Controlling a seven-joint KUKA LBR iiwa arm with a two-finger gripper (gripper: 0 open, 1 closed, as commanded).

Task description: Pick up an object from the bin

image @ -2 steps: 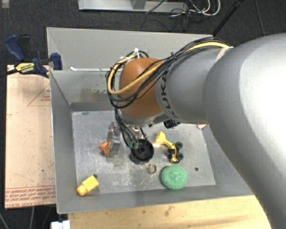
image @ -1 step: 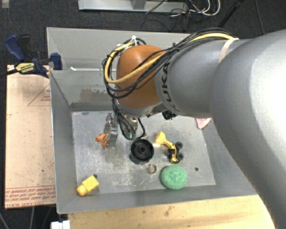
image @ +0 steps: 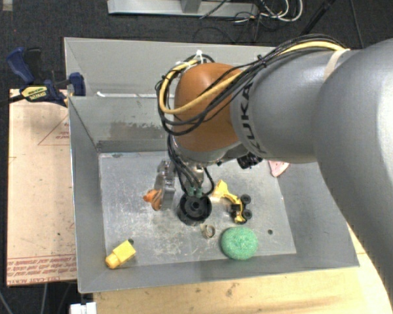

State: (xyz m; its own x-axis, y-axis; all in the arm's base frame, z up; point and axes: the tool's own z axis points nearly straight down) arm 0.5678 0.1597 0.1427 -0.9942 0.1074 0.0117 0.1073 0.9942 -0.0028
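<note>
1. Your gripper [image: 164, 186] was low in the bin [image: 85, 175]; its opening could not be told.
2. A small orange piece [image: 154, 199] lay at its tip, so you needed to centre on that.
3. A black disc [image: 194, 209] sat just beside the gripper on the arm's side, and was best avoided.

Locate the yellow block [image: 120, 254] at the lower left, well apart from the rest. Note the green ball [image: 239, 243] at lower right, with a small metal ring [image: 208, 231] just beside it. Above them lie a black disc [image: 194, 209] and a yellow wheeled toy [image: 232, 201].
</note>
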